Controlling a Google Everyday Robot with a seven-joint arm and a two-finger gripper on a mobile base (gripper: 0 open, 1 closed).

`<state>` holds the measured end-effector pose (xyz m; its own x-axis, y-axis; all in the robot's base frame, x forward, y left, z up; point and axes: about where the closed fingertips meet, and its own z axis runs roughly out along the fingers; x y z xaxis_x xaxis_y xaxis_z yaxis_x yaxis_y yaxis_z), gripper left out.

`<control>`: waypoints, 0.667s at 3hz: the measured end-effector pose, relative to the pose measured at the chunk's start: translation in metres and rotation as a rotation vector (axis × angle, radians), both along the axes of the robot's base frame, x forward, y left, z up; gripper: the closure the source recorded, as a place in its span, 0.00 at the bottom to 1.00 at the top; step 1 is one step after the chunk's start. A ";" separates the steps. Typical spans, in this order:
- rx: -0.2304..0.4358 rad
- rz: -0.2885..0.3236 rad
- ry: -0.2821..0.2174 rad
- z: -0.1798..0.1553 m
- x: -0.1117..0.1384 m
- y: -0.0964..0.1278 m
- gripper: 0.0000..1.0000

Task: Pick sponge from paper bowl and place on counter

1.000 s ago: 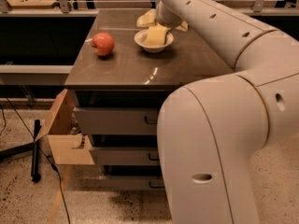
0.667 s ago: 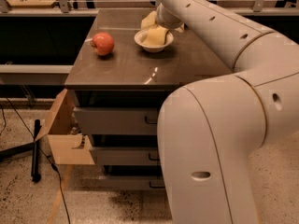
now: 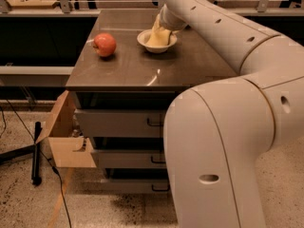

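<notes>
Pick step: end effector (image 3: 165,23) right above small white paper bowl (image 3: 154,47) on grey-brown glossy desk (image 3: 128,68), grip cannot tell; pale yellow soft sponge (image 3: 158,36) upended in bowl; next likely needs lifting clear, then lowering onto desk

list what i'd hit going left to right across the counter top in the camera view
apple → paper bowl with the sponge in it → robot arm. The gripper is right over the sponge at the bowl, overlapping both, so it gets no separate place.
</notes>
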<state>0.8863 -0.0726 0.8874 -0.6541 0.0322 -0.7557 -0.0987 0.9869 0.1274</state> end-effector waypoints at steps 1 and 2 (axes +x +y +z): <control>-0.010 0.012 -0.017 0.002 0.001 -0.001 0.88; 0.006 0.013 -0.055 0.012 0.001 -0.003 1.00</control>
